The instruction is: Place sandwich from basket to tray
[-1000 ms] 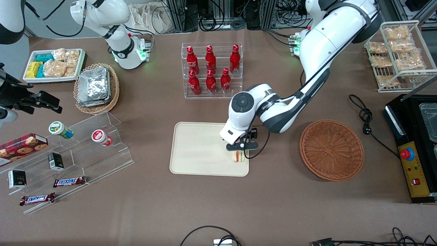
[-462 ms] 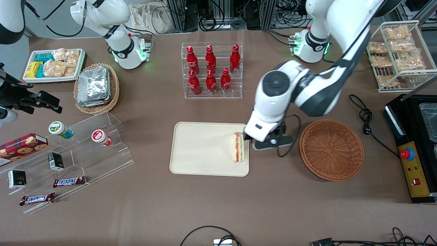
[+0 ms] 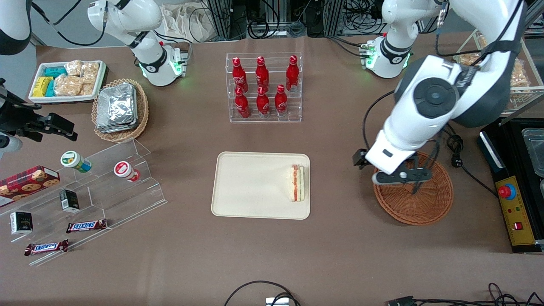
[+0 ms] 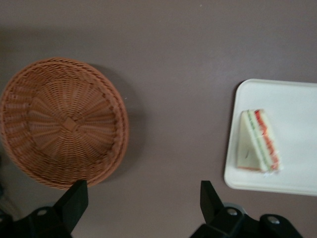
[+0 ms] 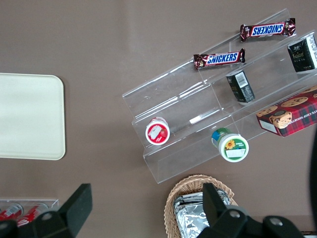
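The sandwich (image 3: 297, 183) lies on the cream tray (image 3: 250, 187), at the tray's end nearest the round reddish-brown basket (image 3: 420, 204), its red and green filling edge showing. The basket is empty. My left gripper (image 3: 400, 175) hangs high above the basket's rim that faces the tray, open and holding nothing. In the left wrist view the gripper (image 4: 143, 198) has its fingers (image 4: 74, 201) spread wide over bare table, between the basket (image 4: 64, 121) and the tray (image 4: 297, 99) with the sandwich (image 4: 258, 141).
A clear rack of red bottles (image 3: 263, 87) stands farther from the camera than the tray. A black cable (image 3: 454, 144) and a black appliance (image 3: 516, 182) lie beside the basket. A wire rack of snack packets (image 3: 495, 68) and a clear stepped stand (image 3: 106, 182) sit at the table's ends.
The gripper has let go of the sandwich on the tray, risen, and swung away from the tray to above the basket's rim. The sandwich stays where it was left.
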